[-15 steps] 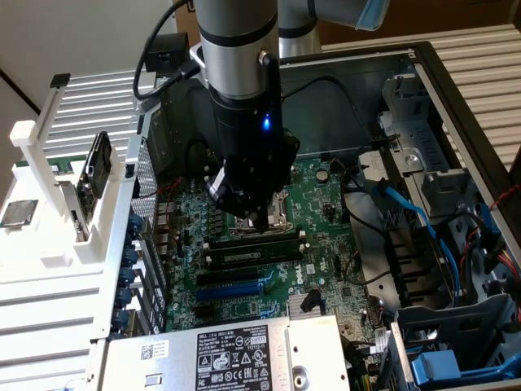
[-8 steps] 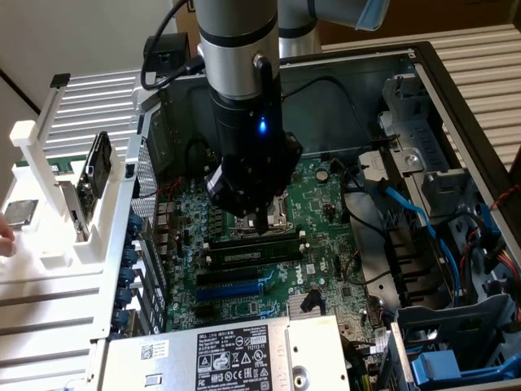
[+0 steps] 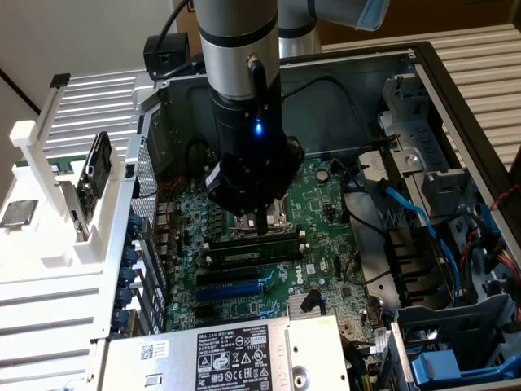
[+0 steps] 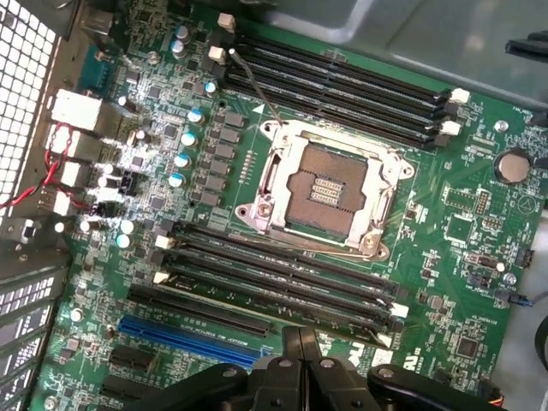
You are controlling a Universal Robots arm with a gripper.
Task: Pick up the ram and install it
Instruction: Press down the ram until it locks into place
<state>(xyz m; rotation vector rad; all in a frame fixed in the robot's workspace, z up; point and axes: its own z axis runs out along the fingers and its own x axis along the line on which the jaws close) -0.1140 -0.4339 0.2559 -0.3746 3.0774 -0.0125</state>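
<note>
Open computer case [image 3: 456, 90] holds green motherboard [image 3: 326, 204]

End effector [image 4: 300, 364] cut by frame edge

The robot arm [image 3: 240, 65] reaches straight down, a blue light glowing on its wrist, its gripper [image 3: 262, 230] closed with fingertips pressed together.

White label on power supply [image 3: 220, 358], print too small to read
</note>
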